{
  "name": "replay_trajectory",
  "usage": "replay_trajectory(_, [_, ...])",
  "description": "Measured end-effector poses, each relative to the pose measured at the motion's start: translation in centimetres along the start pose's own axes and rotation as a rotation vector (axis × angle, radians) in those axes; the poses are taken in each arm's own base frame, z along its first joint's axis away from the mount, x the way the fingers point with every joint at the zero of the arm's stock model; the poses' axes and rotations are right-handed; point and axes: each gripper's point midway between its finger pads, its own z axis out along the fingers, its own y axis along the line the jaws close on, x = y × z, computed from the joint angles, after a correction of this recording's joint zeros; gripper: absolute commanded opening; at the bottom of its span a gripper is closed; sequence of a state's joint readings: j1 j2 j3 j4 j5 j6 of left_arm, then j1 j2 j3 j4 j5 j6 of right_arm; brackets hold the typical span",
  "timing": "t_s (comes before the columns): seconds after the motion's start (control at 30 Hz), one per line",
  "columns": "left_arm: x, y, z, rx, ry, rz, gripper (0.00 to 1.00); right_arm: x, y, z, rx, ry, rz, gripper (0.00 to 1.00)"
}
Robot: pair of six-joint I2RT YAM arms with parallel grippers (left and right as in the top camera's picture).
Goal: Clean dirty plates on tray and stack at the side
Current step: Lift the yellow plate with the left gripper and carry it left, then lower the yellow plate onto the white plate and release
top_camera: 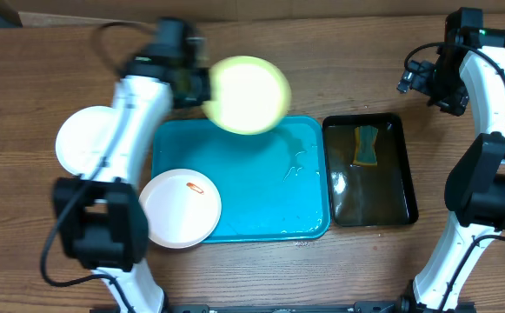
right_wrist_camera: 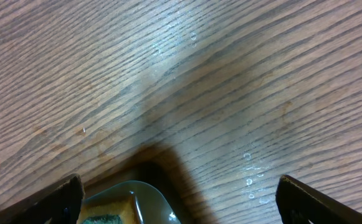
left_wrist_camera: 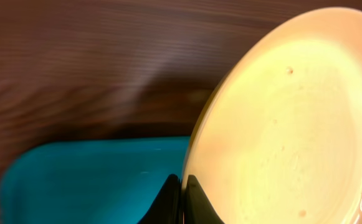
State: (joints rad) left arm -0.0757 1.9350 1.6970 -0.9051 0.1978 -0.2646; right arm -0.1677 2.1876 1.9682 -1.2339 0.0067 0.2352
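Overhead: fixed, looks straight down, far enough back to take in the whole table (top_camera: pixel 322 87), arms at both sides. Left wrist: very close, looks out past left gripper (left_wrist_camera: pixel 182 202) at lime-green plate (left_wrist_camera: pixel 293 124) rim and turquoise tray (left_wrist_camera: pixel 93 180) corner, both also in overhead. Right wrist: close, tilted down at wood, right gripper (right_wrist_camera: pixel 181 202) fingers in the bottom corners, sponge (right_wrist_camera: pixel 109 214) at bottom edge, shared with overhead.

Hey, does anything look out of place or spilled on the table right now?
Yes. The smeared white plate sits askew, overhanging the tray's front-left corner instead of lying flat inside. A small puddle glistens on the tray's right half, and water drops dot the wood by the black tray.
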Motion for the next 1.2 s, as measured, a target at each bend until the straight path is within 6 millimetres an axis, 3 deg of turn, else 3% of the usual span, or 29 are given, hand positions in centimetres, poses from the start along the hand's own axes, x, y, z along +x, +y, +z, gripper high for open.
replay_trajectory(0.17, [-0.1, 14.6, -3.6, -0.102, 0.009, -0.353, 0.04, 0.0, 0.0, 0.0, 0.000, 0.001, 0.000, 1.00])
replay_trajectory(0.27, [0.6, 21.8, -6.1, -0.157, -0.035, -0.527, 0.04, 0.0, 0.0, 0.0, 0.000, 0.000, 0.000, 1.00])
replay_trajectory(0.43, [3.0, 30.7, -8.7, -0.226, -0.109, -0.742, 0.04, 0.0, 0.0, 0.0, 0.000, 0.000, 0.000, 1.00])
replay_trajectory(0.53, [4.3, 33.3, -8.6, -0.245, -0.140, -0.797, 0.04, 0.0, 0.0, 0.0, 0.000, 0.001, 0.001, 1.00])
replay_trajectory(0.63, [5.8, 34.4, -7.6, -0.250, -0.132, -0.829, 0.04, 0.0, 0.0, 0.0, 0.000, 0.000, 0.001, 1.00])
replay_trajectory(0.77, [7.1, 34.2, -5.6, -0.253, -0.111, -0.825, 0.04, 0.0, 0.0, 0.0, 0.000, 0.000, 0.001, 1.00])
replay_trajectory(0.83, [7.3, 34.0, -4.7, -0.254, -0.112, -0.813, 0.10, 0.0, 0.0, 0.0, 0.000, 0.000, 0.000, 1.00])
replay_trajectory(0.87, [7.4, 33.8, -4.3, -0.252, -0.111, -0.809, 0.21, 0.0, 0.0, 0.0, 0.000, 0.001, 0.000, 1.00])
replay_trajectory(0.93, [7.4, 33.5, -4.0, -0.247, -0.107, -0.805, 0.58, 0.0, 0.0, 0.0, 0.000, 0.001, 0.000, 1.00])
replay_trajectory(0.97, [7.2, 33.3, -3.9, -0.243, -0.109, -0.799, 0.67, 0.0, 0.0, 0.0, 0.000, 0.000, 0.000, 1.00])
replay_trajectory(1.03, [6.8, 32.8, -3.8, -0.212, -0.113, -0.787, 0.71, 0.0, 0.0, 0.0, 0.000, 0.001, 0.001, 1.00])
replay_trajectory(1.2, [6.8, 29.5, -3.2, -0.046, -0.065, -0.776, 0.63, 0.0, 0.0, 0.0, 0.000, 0.000, 0.000, 1.00])
